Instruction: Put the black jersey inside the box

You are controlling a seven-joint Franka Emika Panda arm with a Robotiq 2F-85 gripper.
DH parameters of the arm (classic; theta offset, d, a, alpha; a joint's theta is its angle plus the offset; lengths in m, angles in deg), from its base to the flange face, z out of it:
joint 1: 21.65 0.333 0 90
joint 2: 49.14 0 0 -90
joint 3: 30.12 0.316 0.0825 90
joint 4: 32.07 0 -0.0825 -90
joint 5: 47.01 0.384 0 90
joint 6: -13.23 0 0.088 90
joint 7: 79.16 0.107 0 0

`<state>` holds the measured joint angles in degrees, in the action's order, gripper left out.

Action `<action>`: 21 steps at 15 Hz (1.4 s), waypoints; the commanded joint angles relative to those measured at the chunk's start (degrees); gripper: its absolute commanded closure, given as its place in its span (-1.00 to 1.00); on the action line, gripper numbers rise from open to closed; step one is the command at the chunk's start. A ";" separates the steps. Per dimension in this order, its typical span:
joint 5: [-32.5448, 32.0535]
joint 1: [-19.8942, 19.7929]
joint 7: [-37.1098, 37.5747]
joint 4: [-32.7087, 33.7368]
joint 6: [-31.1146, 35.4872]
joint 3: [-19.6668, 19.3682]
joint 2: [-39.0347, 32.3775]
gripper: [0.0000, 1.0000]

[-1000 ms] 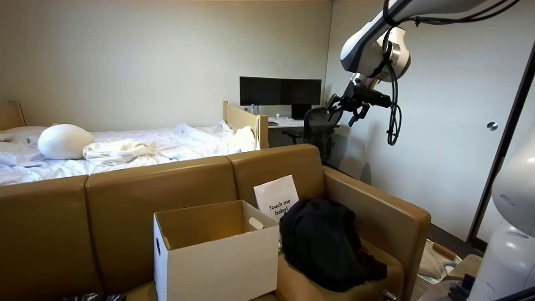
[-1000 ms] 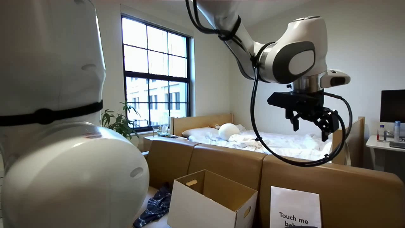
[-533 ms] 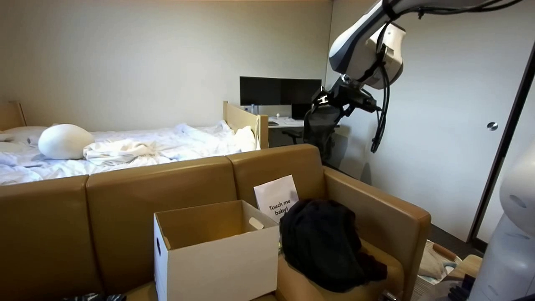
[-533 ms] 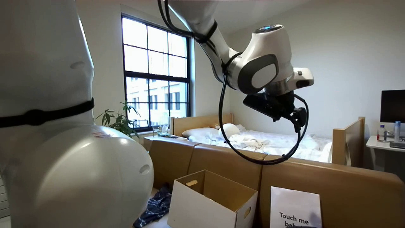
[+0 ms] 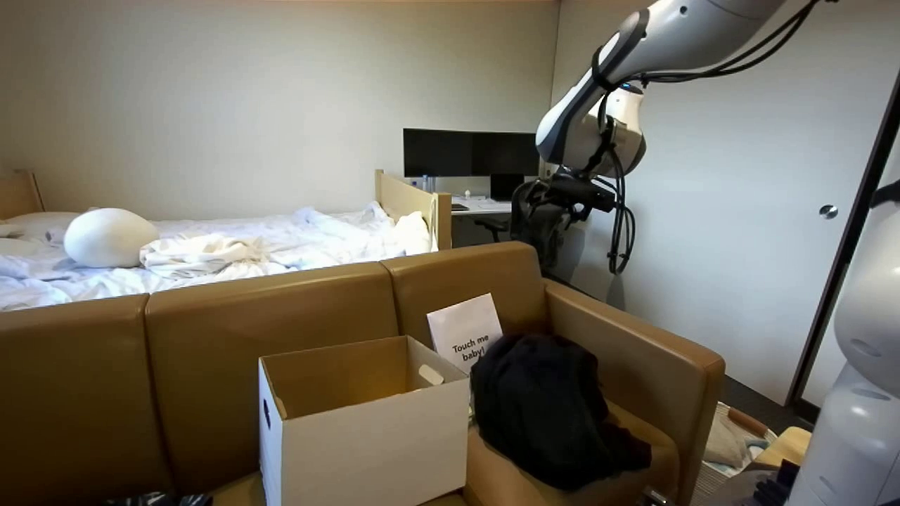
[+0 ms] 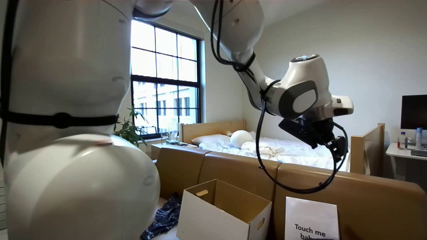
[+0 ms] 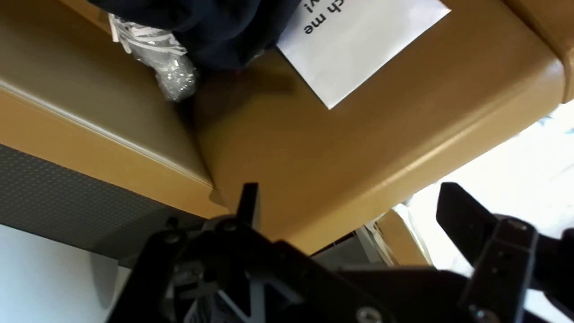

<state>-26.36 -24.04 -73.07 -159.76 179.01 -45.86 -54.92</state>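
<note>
The black jersey (image 5: 541,414) lies in a crumpled heap on the sofa seat, beside the armrest. Part of it shows as dark cloth (image 7: 224,27) at the top of the wrist view; in an exterior view it is almost wholly out of frame. The white box (image 5: 373,450) stands open-topped next to it on the seat, and also shows in an exterior view (image 6: 213,216). My gripper (image 7: 349,193) is open with nothing between its fingers. It hangs tilted, well above and behind the jersey, near the sofa's back corner; its fingers are hard to see against the dark chair in an exterior view.
The sofa backrest (image 5: 464,281) and armrest (image 5: 633,337) frame the jersey. A white sign (image 5: 464,330) leans behind it. Clear plastic packaging (image 7: 157,58) lies by the cloth. A patterned blue cloth (image 6: 165,216) is beside the box. A bed (image 5: 309,232) stands behind the sofa.
The arm has come down and my gripper has moved lower and tilted, shifting toward the sofa's back corner. The jersey and the box have not moved.
</note>
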 commanded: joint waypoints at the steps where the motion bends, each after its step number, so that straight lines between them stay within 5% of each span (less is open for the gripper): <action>1: -8.31 -3.16 8.96 12.98 -10.10 -0.80 -11.71 -1.00; 5: -10.91 -5.49 12.46 24.69 -25.73 -0.68 -20.75 -1.00; 8: -9.63 -7.20 11.94 27.26 -32.65 0.67 -22.76 -1.00; 14: -9.99 -7.53 10.94 26.96 -30.87 1.30 -23.18 -1.00; 18: -9.09 -8.57 12.62 38.63 -42.47 3.01 -32.43 -1.00; 21: -9.15 -8.39 12.89 44.20 -38.25 4.29 -38.87 -1.00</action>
<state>-35.25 -31.32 -61.67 -122.65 139.91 -43.24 -87.20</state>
